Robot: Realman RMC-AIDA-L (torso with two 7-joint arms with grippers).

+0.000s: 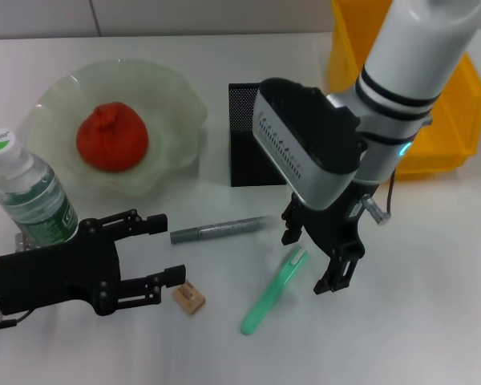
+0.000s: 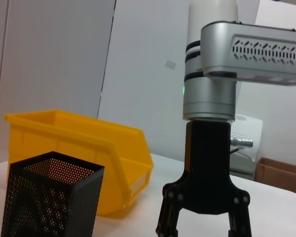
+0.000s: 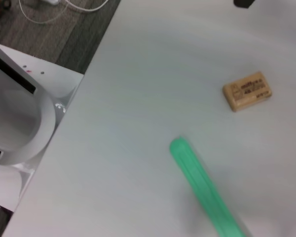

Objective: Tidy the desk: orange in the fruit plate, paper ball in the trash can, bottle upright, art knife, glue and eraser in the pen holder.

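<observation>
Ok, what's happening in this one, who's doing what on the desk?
The robot is tidying a desk. The orange already sits in the fruit plate and the bottle stands upright. The right gripper hangs open over the upper end of the green art knife, seemingly about to grasp it. The left gripper hovers open near the eraser. The grey glue stick lies on the table; the pen holder stands behind it.

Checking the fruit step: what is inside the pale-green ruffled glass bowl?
Only the red-orange round fruit sits inside the pale-green ruffled glass bowl. The clear plastic water bottle covers part of the bowl's near rim.
</observation>
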